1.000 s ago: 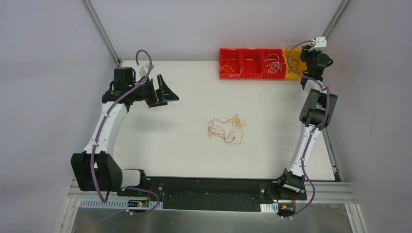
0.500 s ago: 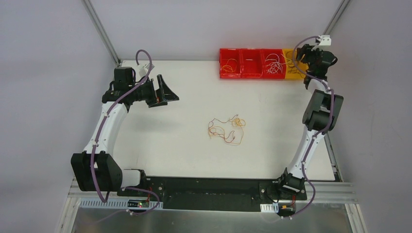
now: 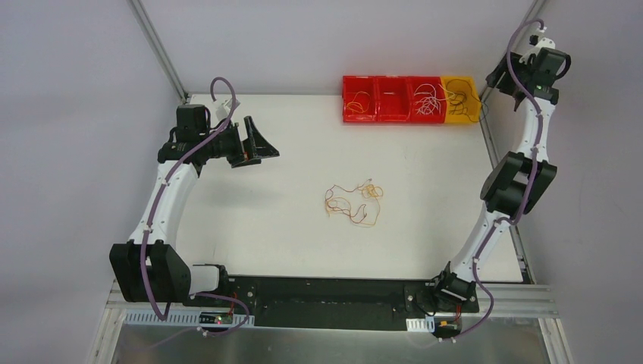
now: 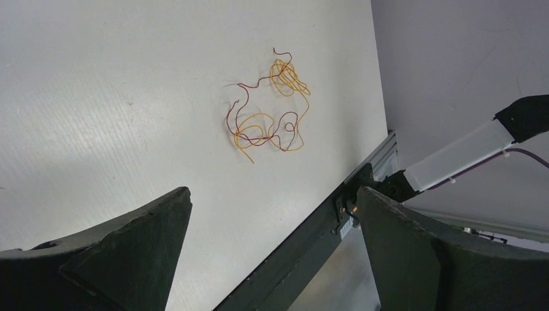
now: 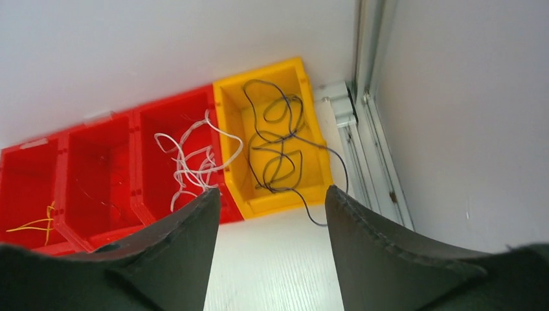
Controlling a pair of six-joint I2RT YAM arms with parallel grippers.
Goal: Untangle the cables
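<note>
Left gripper [image 3: 261, 144] is hovering over the far left part of the white table [image 3: 250, 227], its jaws standing wide apart and gripping nothing; in the left wrist view both dark fingers [image 4: 129, 253] are framing bare tabletop. Toward the middle of the table, well apart from both arms, a small tangle of cables [image 3: 353, 203] is lying flat. Its red-brown and orange-yellow strands are looping through one another, with a tighter yellow coil sitting at its far right end. Along the far edge, a row of red bins [image 3: 379, 119] is standing with a yellow bin [image 3: 459, 120] touching its right end. A yellow strand [image 5: 32, 223] is lying in the leftmost red compartment and white cables [image 5: 194, 162] are curling in the red compartment next to the yellow bin. Dark cables [image 5: 278, 146] are coiling inside the yellow bin, one strand trailing over its near wall onto the table. Right gripper [image 3: 499, 80] is hanging raised by the table's far right corner, just right of the yellow bin, its jaws parted and holding nothing.
</note>
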